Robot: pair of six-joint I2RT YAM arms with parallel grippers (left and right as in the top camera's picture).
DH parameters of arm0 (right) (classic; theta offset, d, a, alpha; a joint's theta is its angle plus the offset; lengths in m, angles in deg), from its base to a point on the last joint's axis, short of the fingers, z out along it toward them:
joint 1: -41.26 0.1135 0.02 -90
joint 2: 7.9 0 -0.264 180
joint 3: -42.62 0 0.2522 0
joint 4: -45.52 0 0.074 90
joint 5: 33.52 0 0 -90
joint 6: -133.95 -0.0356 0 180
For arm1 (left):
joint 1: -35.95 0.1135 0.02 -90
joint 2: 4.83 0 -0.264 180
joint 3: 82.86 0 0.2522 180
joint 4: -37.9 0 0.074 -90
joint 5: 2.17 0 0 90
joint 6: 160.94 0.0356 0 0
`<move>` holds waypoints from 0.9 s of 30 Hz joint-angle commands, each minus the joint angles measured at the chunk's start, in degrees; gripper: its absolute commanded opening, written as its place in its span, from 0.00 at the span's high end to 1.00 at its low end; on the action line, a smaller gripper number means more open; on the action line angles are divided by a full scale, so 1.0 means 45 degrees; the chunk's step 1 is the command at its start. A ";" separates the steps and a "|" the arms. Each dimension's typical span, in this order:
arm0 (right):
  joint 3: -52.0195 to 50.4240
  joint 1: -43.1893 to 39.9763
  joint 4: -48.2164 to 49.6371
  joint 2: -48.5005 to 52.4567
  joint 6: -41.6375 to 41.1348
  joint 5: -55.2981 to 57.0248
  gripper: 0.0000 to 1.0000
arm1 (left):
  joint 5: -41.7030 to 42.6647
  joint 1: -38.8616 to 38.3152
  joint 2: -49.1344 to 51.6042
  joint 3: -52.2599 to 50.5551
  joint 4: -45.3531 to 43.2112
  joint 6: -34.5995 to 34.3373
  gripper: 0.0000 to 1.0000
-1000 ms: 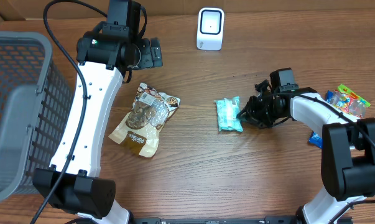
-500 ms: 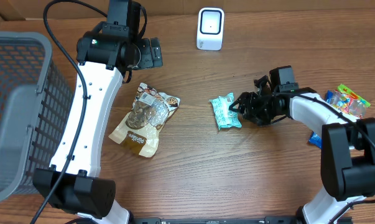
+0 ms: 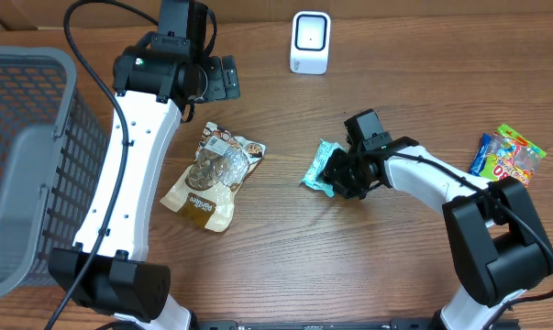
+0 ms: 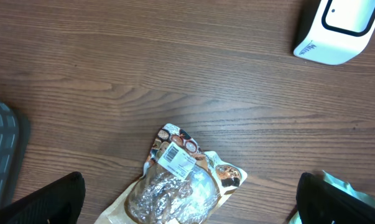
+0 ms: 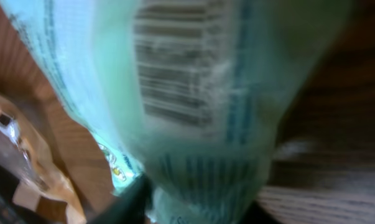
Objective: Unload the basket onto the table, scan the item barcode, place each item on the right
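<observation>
A brown wooden table [image 3: 285, 266] carries everything. At its left edge stands a grey plastic mesh basket [image 3: 74, 174]. The white left arm [image 3: 134, 174] reaches up the left side of the table, and its left fingers [image 4: 47, 199] are spread wide with nothing between them, hanging above the bare wood near a brown and gold foil snack pouch [image 3: 212, 174] that lies flat with its barcode label up. A white box-shaped scanner [image 3: 310, 41] sits at the far edge. The right arm [image 3: 427, 179] stretches toward the table's middle, where its right fingers [image 3: 342, 176] grasp a mint-green plastic packet [image 3: 319, 167] by its right end, the packet tilted up from the wood, well apart from the scanner. In the right wrist view its printed barcode [image 5: 175, 74] faces the camera, blurred. Two small bright candy packets [image 3: 510, 154] lie at the right edge.
</observation>
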 commanded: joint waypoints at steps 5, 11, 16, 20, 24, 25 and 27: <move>0.0068 -0.0029 -0.0029 0.0039 -0.0539 0.0840 0.96 | -0.0073 0.0053 -0.0189 0.0204 -0.0005 0.0287 0.00; 0.1685 -0.0024 -0.2064 -0.0306 0.2147 0.1583 0.96 | -0.0073 0.0053 -0.0189 0.0204 -0.0005 0.0287 0.00; 0.3993 0.0369 -0.5824 -0.0325 0.2875 0.5649 0.96 | -0.0073 0.0053 -0.0189 0.0204 -0.0005 0.0287 0.00; 0.4707 0.0913 -0.6790 -0.0325 0.2875 0.7883 0.96 | -0.0068 0.0053 -0.0189 0.0204 -0.0005 0.0287 0.00; 0.4707 0.1190 -0.6329 -0.0330 0.3225 0.7475 0.96 | -0.0073 0.0053 -0.0189 0.0204 -0.0010 0.0287 0.00; 0.4707 0.1190 -0.6042 -0.0379 0.3492 0.7096 0.96 | -0.0073 0.0053 -0.0189 0.0204 -0.0005 0.0287 0.00; 0.4707 0.1180 -0.5406 -0.0563 0.4041 0.6504 0.96 | -0.0073 0.0053 -0.0189 0.0204 -0.0010 0.0287 0.00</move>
